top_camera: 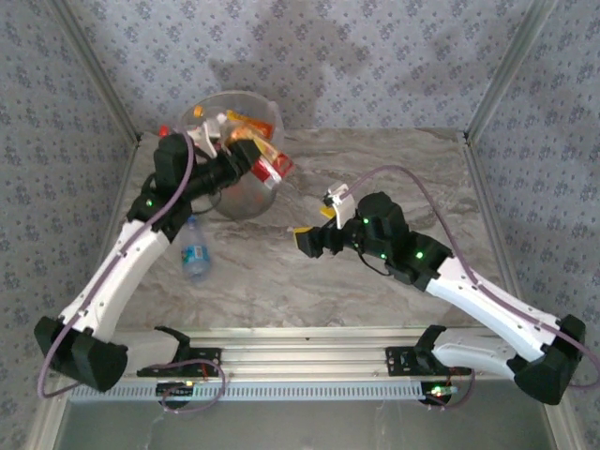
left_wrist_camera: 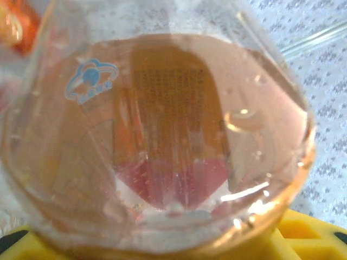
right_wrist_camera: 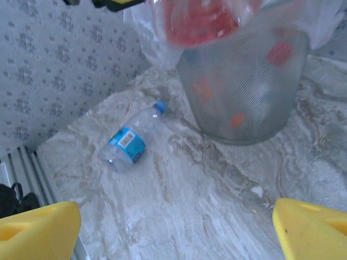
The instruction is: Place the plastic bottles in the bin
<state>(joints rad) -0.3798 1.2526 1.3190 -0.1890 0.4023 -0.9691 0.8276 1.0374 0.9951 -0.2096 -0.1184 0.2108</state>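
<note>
Plastic bottle (top_camera: 272, 167) at bin (top_camera: 239, 202) rim
My left gripper (top_camera: 255, 155) clamps it (right gripper (top_camera: 307, 241) gapes); I'd centre it before letting go.

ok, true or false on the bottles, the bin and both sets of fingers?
1. A clear plastic bottle with a blue label lies on the grey marbled table, apart from the translucent round plastic bin. True.
2. The left fingers hold a red-labelled orange plastic bottle. True.
3. The right fingers grip a bottle. False: they are open and empty.
4. The bin is empty. False: coloured bottles show through its wall.
5. The blue-labelled bottle stands upright. False: it lies on its side.
</note>
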